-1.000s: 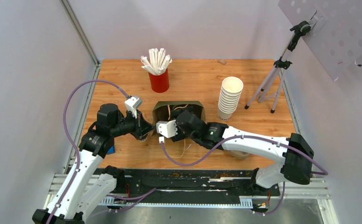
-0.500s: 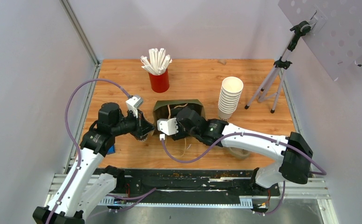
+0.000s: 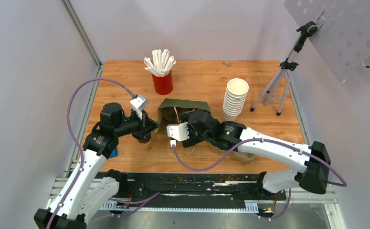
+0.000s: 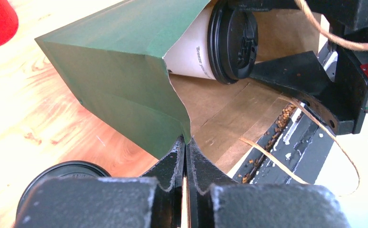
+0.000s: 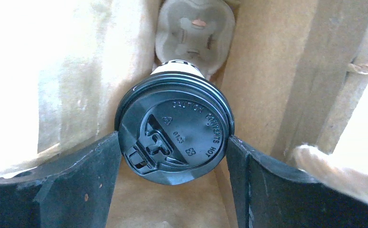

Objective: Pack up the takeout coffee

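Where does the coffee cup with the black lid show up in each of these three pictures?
Top external: not visible, hidden inside the green bag.
Left wrist: takeout coffee upper middle, lying sideways in the bag's mouth.
Right wrist: centre, lid toward the camera, between the right gripper fingers.
Shared landmark: the green bag, brown inside.

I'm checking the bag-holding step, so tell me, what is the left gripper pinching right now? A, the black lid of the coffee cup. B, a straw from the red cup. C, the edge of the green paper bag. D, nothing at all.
C: the left wrist view shows the left gripper shut on the open edge of the green paper bag, while the right gripper holds the takeout coffee by its lid.
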### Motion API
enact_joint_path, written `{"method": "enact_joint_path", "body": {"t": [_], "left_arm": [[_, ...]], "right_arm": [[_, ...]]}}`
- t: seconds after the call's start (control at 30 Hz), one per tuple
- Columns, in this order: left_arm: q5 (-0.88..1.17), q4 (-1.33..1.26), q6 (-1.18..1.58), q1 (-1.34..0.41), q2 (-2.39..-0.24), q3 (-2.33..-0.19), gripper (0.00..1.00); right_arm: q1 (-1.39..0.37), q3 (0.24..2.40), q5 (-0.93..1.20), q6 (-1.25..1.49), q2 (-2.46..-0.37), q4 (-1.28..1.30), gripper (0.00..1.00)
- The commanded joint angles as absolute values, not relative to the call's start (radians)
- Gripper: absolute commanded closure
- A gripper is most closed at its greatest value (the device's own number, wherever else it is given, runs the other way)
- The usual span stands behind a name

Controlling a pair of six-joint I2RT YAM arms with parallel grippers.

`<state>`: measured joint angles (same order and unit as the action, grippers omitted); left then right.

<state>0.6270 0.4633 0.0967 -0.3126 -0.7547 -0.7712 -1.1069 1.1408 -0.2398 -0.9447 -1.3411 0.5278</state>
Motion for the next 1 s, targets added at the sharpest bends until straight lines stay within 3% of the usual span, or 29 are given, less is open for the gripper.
{"method": "enact_joint_path", "body": {"t": [0.0, 0.13, 0.2, 0.47, 0.83, 0.9, 0.97], "left_arm": [[0.655, 0.397, 0.057, -0.317, -0.755, -0.779, 0.89], [0.615, 0.421, 0.108, -0.317, -0.726, -0.766, 0.76], [0.595, 0.426, 0.142, -0.318, -0.708, -0.752, 0.65], [0.56, 0.467, 0.222, -0.318, -0.668, -0.739, 0.45], [0.502, 0.444, 0.251, -0.318, -0.671, -0.727, 0.43], [0.507, 0.426, 0.247, -0.318, -0.675, -0.725, 0.49], [0.524, 0.413, 0.235, -0.318, -0.681, -0.722, 0.65]], "right_arm": [[-1.128, 1.176, -0.206, -0.958, -1.312, 0.566, 0.25], [-1.131, 1.174, -0.204, -0.957, -1.308, 0.569, 0.25], [-1.136, 1.174, -0.207, -0.957, -1.31, 0.566, 0.25], [-1.168, 1.148, -0.22, -0.943, -1.311, 0.52, 0.26], [-1.192, 1.167, -0.267, -0.952, -1.334, 0.51, 0.26], [-1.191, 1.182, -0.285, -0.965, -1.339, 0.512, 0.26], [-1.192, 1.202, -0.297, -0.976, -1.343, 0.515, 0.25]]}}
